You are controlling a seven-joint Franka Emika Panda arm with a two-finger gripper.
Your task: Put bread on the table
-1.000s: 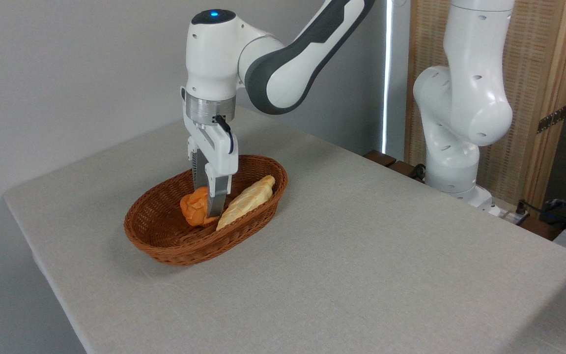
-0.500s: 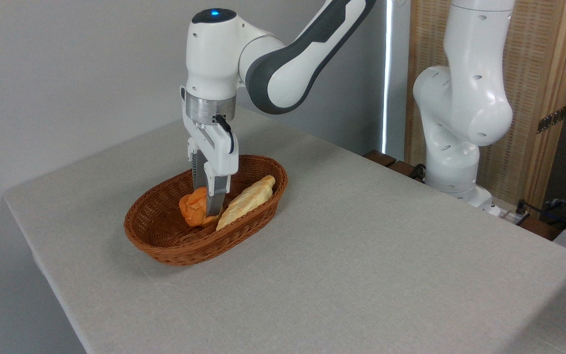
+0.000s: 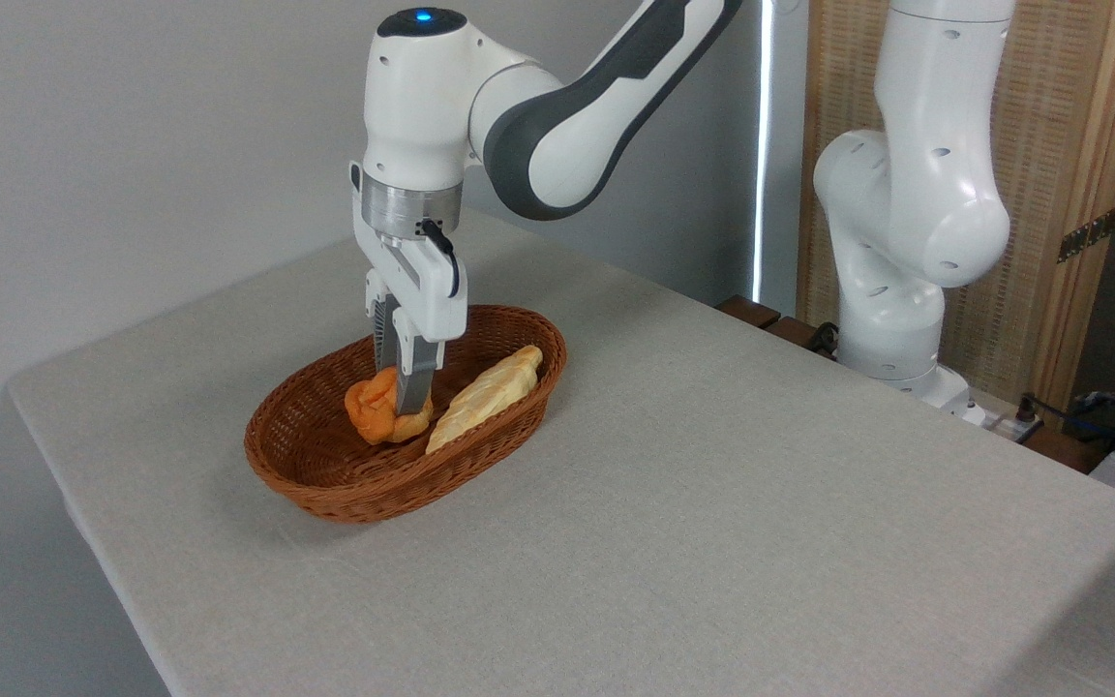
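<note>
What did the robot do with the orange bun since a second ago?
The gripper has just shut on the orange bun, and the bun has barely moved. The bun still sits within the basket's outline, so it is not out yet. The long pale loaf, the basket and the table stayed where they were.

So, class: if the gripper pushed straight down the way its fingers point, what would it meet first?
The gripper is already shut on the bread, so the bun would likely be pressed into the floor of the wicker basket first; depth is uncertain.
</note>
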